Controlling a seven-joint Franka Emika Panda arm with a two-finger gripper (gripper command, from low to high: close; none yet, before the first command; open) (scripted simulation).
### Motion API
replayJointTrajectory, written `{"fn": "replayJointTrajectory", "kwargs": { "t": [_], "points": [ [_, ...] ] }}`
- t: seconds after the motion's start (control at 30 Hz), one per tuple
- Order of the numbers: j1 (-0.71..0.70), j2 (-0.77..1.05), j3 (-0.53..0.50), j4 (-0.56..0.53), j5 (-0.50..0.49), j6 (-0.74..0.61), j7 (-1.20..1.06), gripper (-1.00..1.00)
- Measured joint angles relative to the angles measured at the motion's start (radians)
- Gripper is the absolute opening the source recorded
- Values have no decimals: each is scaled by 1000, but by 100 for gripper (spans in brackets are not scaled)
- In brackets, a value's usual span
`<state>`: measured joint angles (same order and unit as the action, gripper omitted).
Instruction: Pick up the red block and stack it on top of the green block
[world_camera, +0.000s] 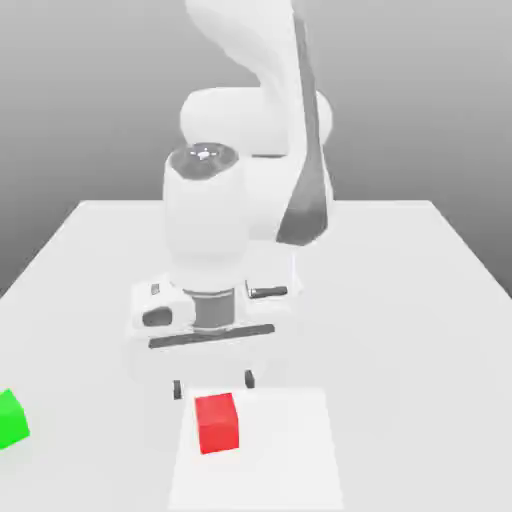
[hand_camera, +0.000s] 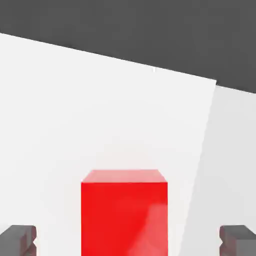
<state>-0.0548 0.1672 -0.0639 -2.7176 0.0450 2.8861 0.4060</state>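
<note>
Red block sits on the surface, lower centre of the exterior view, beneath the claw, fingers spread wide. Apparently rigid, light; grip opposite flat sides. Green block lower left.

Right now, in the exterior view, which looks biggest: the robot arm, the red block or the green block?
1. robot arm
2. red block
3. green block, though the picture's edge cuts it off, so its rank below red is unsure.

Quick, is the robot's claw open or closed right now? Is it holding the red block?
Gripper: open, holding nothing; the red block sits between its spread fingers, not touched.
</note>
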Motion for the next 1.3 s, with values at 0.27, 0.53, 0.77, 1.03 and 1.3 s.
{"fn": "replayJointTrajectory", "kwargs": {
  "t": [0.27, 0.53, 0.77, 1.03, 1.3],
  "points": [
    [-17, 94, 21, 13, 17, 78, -13, -100],
    [-14, -100, 5, -15, -30, -87, 23, -100],
    [-172, -59, -114, 141, 24, -210, 293, -100],
    [-302, 47, -283, 331, 98, -303, 603, -100],
    [-350, 177, -242, 354, 189, -203, 565, 100]
  ]
}}
